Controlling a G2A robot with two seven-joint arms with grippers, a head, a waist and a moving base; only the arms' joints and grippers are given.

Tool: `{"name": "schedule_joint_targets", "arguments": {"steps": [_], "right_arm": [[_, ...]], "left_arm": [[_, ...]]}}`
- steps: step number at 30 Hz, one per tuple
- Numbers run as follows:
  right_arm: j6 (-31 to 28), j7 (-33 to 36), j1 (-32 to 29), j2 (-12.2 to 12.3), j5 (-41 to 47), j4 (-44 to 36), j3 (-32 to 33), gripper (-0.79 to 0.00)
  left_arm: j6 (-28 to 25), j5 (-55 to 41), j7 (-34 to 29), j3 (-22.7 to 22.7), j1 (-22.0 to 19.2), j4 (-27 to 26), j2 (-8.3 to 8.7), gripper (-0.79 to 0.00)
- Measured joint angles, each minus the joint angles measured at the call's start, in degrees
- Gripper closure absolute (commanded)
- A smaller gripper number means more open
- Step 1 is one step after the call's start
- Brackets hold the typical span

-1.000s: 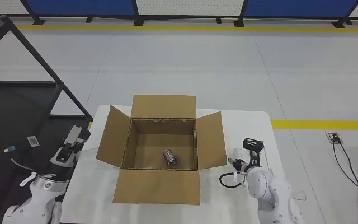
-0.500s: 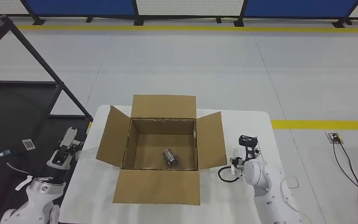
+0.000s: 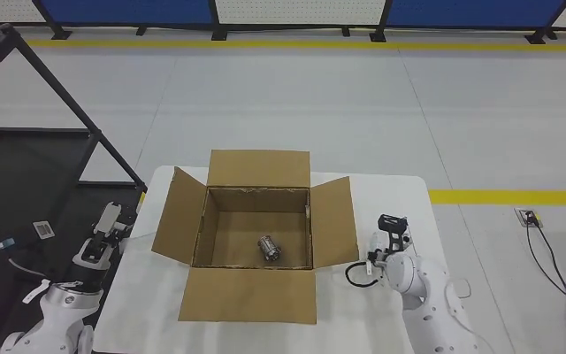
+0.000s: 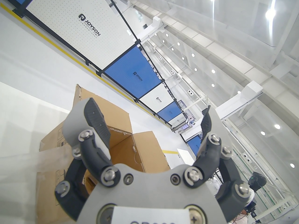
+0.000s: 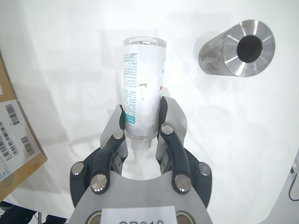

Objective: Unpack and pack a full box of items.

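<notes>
Holds a clear bottle (image 5: 142, 75) pinched in the right gripper (image 5: 141, 115), near a metal cylinder (image 5: 236, 52) on the white table (image 5: 70, 36), right of the open box (image 3: 259, 166). Shows the left gripper (image 4: 149, 115) spread wide at the other side of the box.

A white table (image 3: 389, 190) stands on a pale grey floor (image 3: 292, 97), which carries one yellow line (image 3: 292, 43) along the far side and another yellow stripe (image 3: 500, 196) off to the right. Beyond the far line runs a row of partitions, blue panels (image 3: 124, 11) on either side of a white perforated panel (image 3: 301, 9), set in black frames on feet. To the left a black metal frame (image 3: 53, 84) slants over a dark floor mat (image 3: 35, 177), and on the floor at the right a small socket (image 3: 528, 217) has a dark cable (image 3: 546, 257) trailing toward the near side.
</notes>
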Motion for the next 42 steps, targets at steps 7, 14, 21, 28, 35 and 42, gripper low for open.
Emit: {"name": "schedule_joint_targets", "arguments": {"steps": [7, 14, 21, 28, 35, 42], "right_arm": [[1.5, -8.2, -7.1, 0.1, 5.1, -14.4, 2.6, 0.0], [9.0, -17.4, -13.0, -0.6, 1.3, -32.0, -2.3, 0.0], [7.3, -25.7, -13.7, -1.1, -1.8, -43.1, -10.9, 0.0], [0.2, -23.2, -4.5, -2.4, -2.2, -37.6, -23.0, 0.0], [-1.7, -16.8, 13.1, -5.8, 4.9, -18.7, -33.2, 0.0], [-4.3, -14.4, 28.0, -10.7, 16.7, 4.6, -41.2, 0.0]], "left_arm": [[-0.2, 0.1, 0.2, 0.0, 0.1, -0.1, 0.0, -0.785], [-0.5, -0.4, 1.1, -0.5, 0.3, 0.1, -0.03, -0.785], [-0.5, -2.2, 3.2, -2.6, 0.4, 1.0, -0.07, -0.785], [-1.1, -4.2, 4.4, -4.8, 1.5, 1.5, -0.13, -0.785], [-2.1, -5.6, 5.4, -6.7, 3.3, 1.2, -0.29, -0.785], [-2.9, -7.1, 6.4, -8.8, 4.8, 1.6, -0.45, -0.785]]}}
